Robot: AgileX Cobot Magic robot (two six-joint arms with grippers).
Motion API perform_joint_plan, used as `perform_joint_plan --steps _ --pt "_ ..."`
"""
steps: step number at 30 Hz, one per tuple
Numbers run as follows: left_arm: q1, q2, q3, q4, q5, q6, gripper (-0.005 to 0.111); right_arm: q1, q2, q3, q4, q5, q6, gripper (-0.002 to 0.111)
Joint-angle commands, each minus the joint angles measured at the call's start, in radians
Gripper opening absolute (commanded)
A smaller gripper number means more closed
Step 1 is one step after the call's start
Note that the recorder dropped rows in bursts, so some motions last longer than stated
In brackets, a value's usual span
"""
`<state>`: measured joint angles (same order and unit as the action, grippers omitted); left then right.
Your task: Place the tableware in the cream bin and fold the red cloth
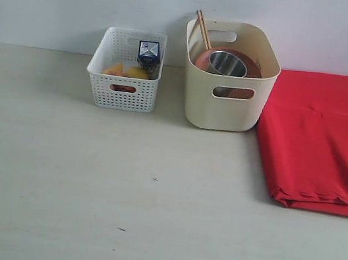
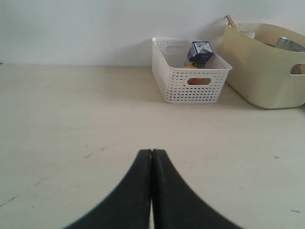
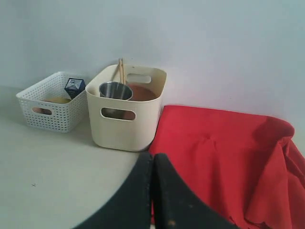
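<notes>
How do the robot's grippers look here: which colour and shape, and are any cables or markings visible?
Only the fingers show. The left gripper has two smooth black fingers, broad near the camera and curving to narrow tips. The right gripper looks the same, with a few pale specks. No cables or markings appear; the exterior view shows no arm.

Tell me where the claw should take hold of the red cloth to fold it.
Likely the near corner of the red cloth, on the cream bin side: its stacked edges meet there, flat on the table. Bring the right claw in low from the front.
</notes>
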<state>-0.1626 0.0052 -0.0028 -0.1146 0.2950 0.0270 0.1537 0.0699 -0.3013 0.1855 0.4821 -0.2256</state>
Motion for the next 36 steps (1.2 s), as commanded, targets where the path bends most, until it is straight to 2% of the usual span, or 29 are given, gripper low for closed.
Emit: perform_joint_plan --steps 1,8,13,36 --pt "0.005 -0.005 0.003 0.001 0.001 -0.002 0.000 0.004 -0.003 0.004 -0.001 -0.017 -0.007 0.000" --pt "0.005 -0.005 0.003 0.001 0.005 -0.002 0.000 0.004 -0.003 0.014 -0.003 -0.014 -0.009 0.000" --pt "0.005 -0.005 0.003 0.001 0.012 -0.002 0.000 0.004 -0.001 0.075 0.042 -0.096 -0.007 0.000" --pt "0.005 -0.005 0.003 0.021 0.018 -0.002 0.000 0.004 -0.001 0.075 0.051 -0.058 -0.007 0.000"
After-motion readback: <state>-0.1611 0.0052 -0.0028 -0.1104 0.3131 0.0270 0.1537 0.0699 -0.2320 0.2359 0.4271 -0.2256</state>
